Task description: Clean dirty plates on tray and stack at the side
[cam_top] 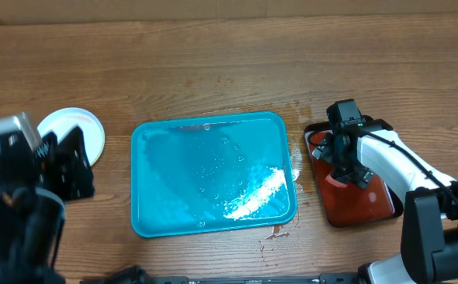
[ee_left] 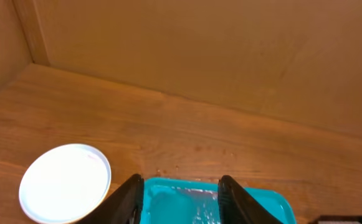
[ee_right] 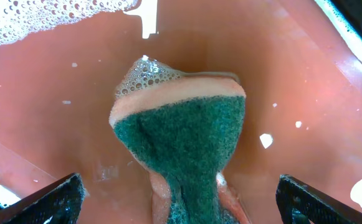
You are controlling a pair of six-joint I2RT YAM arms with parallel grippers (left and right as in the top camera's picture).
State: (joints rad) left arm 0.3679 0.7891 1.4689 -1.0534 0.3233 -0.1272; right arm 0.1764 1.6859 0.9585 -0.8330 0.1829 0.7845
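Observation:
The turquoise tray lies mid-table, wet and soapy, with no plate on it. Left of it, on the bare wood, rests a round pale plate with a whitish centre; whether others lie under it I cannot tell. My left gripper hovers near that plate. In the left wrist view the left gripper is open and empty, with the tray's far end showing between its fingers. My right gripper hangs over the red pad. It stands wide open around a green and pink sponge, clear of both its sides.
A smaller black tray with a red pad sits right of the turquoise tray, foamy and wet. Water drops spot the wood at the tray's front right corner. A cardboard wall rises behind the table.

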